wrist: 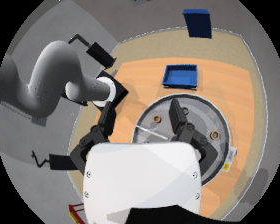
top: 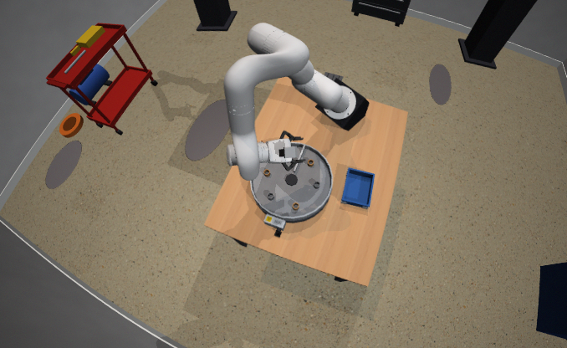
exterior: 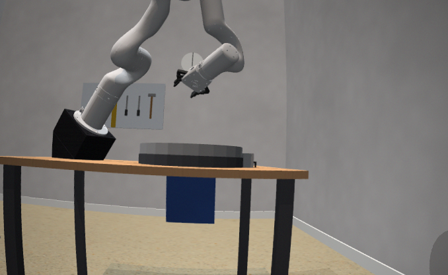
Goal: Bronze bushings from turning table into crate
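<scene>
Your white arm (top: 242, 108) reaches over a wooden table (top: 320, 254). Its claw (exterior: 191, 86) hangs well above the round grey turntable (top: 320, 202), fingers spread wide and pinching nothing. On the turntable you have three bronze rings: one near the claw (top: 309, 161), one on the arm's side (top: 266, 173) and one by the front rim (top: 295, 206). Two dark steel rings (top: 316, 185) (top: 270, 197) sit between them. The blue crate (top: 357, 186) stands just beside the turntable, with no rings showing inside it.
</scene>
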`<action>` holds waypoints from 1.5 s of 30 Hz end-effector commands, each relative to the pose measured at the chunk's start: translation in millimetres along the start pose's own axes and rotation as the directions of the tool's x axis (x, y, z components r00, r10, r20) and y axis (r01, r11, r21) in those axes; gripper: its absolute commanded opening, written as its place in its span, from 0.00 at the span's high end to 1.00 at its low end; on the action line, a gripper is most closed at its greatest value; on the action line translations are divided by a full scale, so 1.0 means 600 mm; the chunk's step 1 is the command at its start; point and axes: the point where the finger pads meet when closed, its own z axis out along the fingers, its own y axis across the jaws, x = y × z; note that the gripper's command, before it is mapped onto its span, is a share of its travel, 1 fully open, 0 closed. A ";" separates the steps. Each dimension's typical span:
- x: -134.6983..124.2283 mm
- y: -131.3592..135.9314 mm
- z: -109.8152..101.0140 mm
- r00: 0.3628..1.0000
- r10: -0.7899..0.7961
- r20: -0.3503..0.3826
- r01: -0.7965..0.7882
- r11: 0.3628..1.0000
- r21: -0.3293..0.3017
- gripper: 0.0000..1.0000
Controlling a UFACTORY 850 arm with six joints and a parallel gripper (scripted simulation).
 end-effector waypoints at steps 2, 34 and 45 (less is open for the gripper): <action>0.000 0.000 -0.001 1.000 -0.001 0.001 0.001 1.000 -0.001 0.00; -0.107 -0.077 0.043 0.897 -0.246 0.368 0.225 0.969 0.101 0.00; -0.188 -0.114 0.049 0.650 -0.487 0.584 0.403 0.872 0.278 0.00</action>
